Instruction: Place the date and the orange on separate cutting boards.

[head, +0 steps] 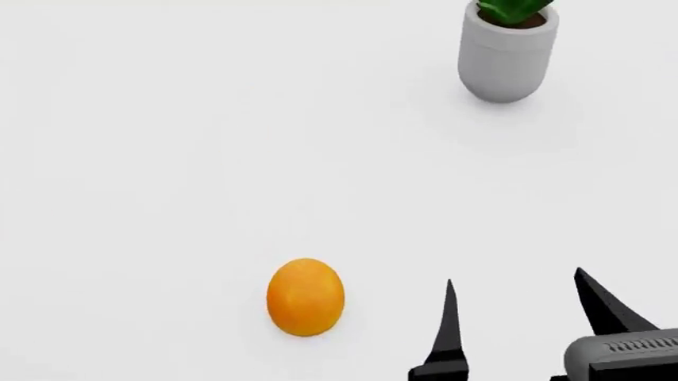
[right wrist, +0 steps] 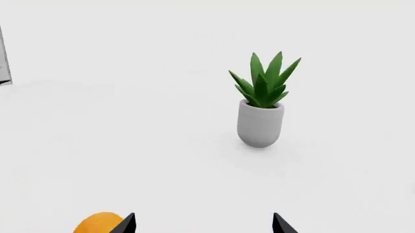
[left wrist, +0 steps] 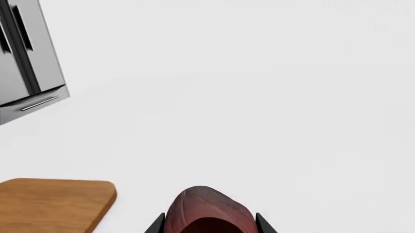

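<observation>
In the left wrist view the dark reddish-brown date [left wrist: 207,208] fills the space between both fingers of my left gripper [left wrist: 209,216], which is shut on it above the white surface. One corner of a tan wooden cutting board [left wrist: 55,204] lies off to the side of the date. The orange [head: 305,297] rests alone on the white surface. My right gripper [head: 515,278] stands open to the right of it, with nothing between its fingers. In the right wrist view the orange [right wrist: 97,224] peeks out just outside one fingertip of that gripper [right wrist: 203,216].
A grey pot with a green spiky plant [head: 507,48] stands at the far right, also seen ahead of the right gripper as the plant [right wrist: 261,104]. A steel-grey fridge-like cabinet [left wrist: 26,58] shows in the left wrist view.
</observation>
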Robot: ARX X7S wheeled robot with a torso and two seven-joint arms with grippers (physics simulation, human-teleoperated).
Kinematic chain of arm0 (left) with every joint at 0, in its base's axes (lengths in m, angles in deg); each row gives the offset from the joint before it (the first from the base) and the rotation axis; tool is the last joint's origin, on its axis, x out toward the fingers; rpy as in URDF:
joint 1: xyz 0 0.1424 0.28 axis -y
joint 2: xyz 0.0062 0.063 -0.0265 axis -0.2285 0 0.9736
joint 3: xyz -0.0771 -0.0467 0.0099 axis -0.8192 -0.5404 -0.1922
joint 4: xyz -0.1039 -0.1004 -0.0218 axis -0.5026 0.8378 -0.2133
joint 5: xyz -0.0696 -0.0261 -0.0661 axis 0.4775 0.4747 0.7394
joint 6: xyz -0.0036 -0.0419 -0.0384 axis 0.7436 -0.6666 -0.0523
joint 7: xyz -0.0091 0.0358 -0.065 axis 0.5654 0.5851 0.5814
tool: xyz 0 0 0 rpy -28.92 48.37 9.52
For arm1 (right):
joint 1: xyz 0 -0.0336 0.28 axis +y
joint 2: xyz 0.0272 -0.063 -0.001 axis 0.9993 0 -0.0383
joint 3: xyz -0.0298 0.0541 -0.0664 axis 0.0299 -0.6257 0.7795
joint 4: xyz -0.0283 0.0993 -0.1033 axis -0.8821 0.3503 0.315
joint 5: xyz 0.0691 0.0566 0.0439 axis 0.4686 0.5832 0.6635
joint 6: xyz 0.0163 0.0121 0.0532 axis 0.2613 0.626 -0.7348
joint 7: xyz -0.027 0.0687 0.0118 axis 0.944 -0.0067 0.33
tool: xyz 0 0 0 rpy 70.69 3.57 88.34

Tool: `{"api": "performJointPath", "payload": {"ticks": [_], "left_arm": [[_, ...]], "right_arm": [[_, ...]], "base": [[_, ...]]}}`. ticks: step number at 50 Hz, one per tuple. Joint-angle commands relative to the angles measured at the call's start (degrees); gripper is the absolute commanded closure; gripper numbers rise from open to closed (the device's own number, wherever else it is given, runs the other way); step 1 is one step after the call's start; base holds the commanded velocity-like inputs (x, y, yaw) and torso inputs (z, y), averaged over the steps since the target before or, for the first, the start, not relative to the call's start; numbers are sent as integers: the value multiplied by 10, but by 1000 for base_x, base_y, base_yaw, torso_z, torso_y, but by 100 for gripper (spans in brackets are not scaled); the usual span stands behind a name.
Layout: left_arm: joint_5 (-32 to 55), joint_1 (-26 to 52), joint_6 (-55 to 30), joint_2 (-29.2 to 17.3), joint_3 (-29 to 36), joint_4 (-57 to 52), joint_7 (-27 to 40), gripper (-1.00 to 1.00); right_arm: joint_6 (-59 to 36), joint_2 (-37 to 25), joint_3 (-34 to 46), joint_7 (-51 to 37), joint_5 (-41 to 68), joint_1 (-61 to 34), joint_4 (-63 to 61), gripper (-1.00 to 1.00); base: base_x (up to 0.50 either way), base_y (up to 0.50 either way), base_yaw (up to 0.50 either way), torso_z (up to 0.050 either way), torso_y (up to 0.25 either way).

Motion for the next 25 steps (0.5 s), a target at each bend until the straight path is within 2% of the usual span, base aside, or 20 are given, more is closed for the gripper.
{"api": "performJointPath", "payload": {"ticks": [1,11,25], "left_arm": [[32,-3,0,8,-25,-11,-17,100],[39,1,-1,9,-25,-7,-15,100],[21,-5,11,1,-16,-5,-13,100]], "right_arm": [[-69,62,103,4,114,-197,71,-100],[-107,116,165,8,127,-274,125,-100],[-117,187,266,123,-7,-335,296,-100]], "base": [[0,0,0,0,0],[0,0,0,0,0],[0,0,0,0,1]]}}
